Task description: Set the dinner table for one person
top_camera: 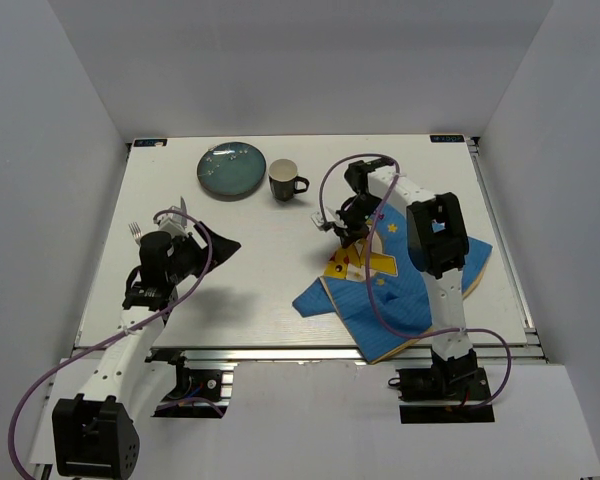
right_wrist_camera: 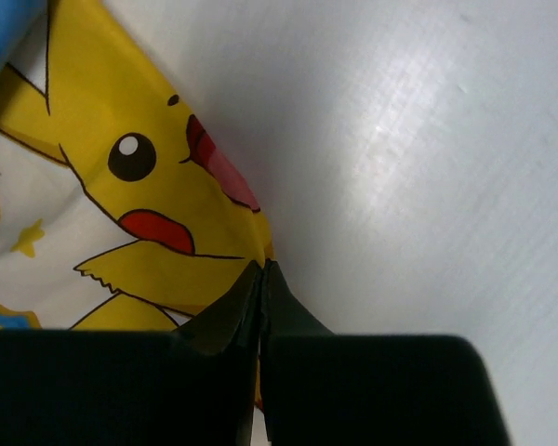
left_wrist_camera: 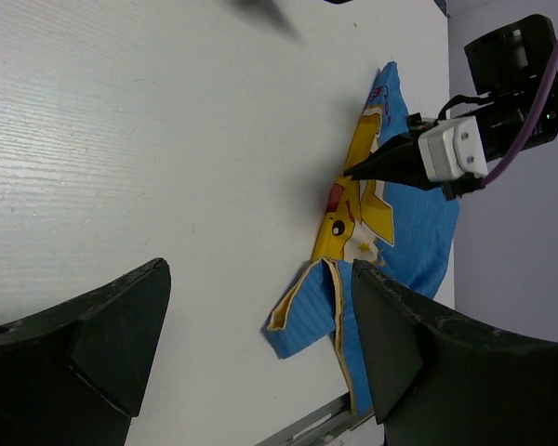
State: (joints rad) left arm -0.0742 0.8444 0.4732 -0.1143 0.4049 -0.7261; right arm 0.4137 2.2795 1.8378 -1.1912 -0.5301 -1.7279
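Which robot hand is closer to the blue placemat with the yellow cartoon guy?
The right. The right gripper is pinched shut on the placemat at its edge; the left gripper hangs open across the dinner table, well away from it.

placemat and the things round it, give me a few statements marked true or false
1. The placemat lies flat and smooth. False: it is rumpled, with part folded over.
2. The right gripper is shut on the placemat's edge. True.
3. The left gripper holds the fork. False: it is open and empty; the fork lies on the dinner table.
4. In the top view the mug stands just right of the plate. True.
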